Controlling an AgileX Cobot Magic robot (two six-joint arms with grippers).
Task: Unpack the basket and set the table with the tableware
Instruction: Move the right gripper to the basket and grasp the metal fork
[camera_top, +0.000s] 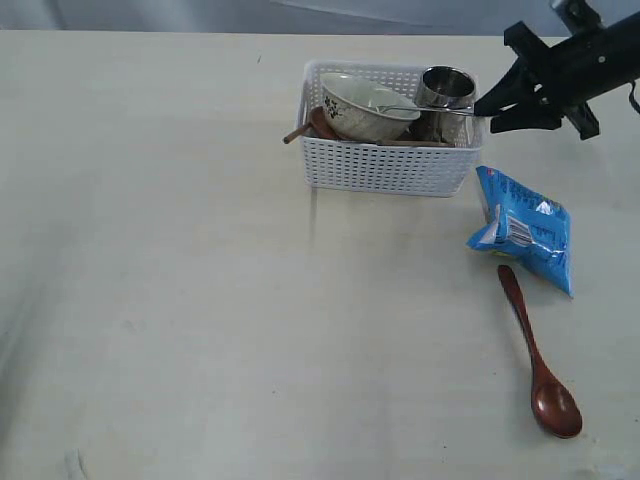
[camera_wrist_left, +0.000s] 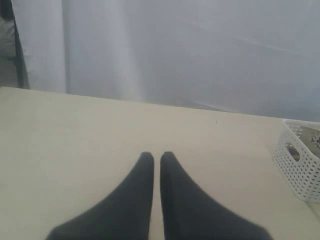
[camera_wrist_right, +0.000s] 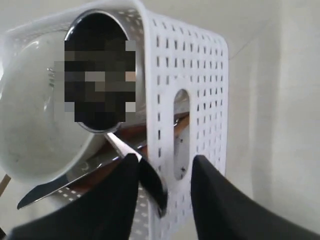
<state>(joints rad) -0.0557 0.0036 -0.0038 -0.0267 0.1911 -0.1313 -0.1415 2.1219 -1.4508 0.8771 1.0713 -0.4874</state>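
Note:
The white basket (camera_top: 385, 170) stands at the back of the table (camera_top: 180, 300). It holds the cream bowl (camera_top: 365, 108), the steel cup (camera_top: 445, 90), brown sticks (camera_top: 296, 134) and the silver fork (camera_top: 425, 110), whose handle pokes over the right end. My right gripper (camera_top: 488, 112) is at that end, partly shut. In the right wrist view the fork handle (camera_wrist_right: 150, 180) lies between the fingers of the right gripper (camera_wrist_right: 162, 162), against one of them, beside the basket wall (camera_wrist_right: 200, 75). The red-brown spoon (camera_top: 535, 360) lies on the table. My left gripper (camera_wrist_left: 156, 157) is shut and empty, above bare table.
A blue snack bag (camera_top: 525, 228) lies right of the basket, just above the spoon's handle. The left wrist view catches a corner of the basket (camera_wrist_left: 300, 170) far off, with a pale curtain behind the table's back edge.

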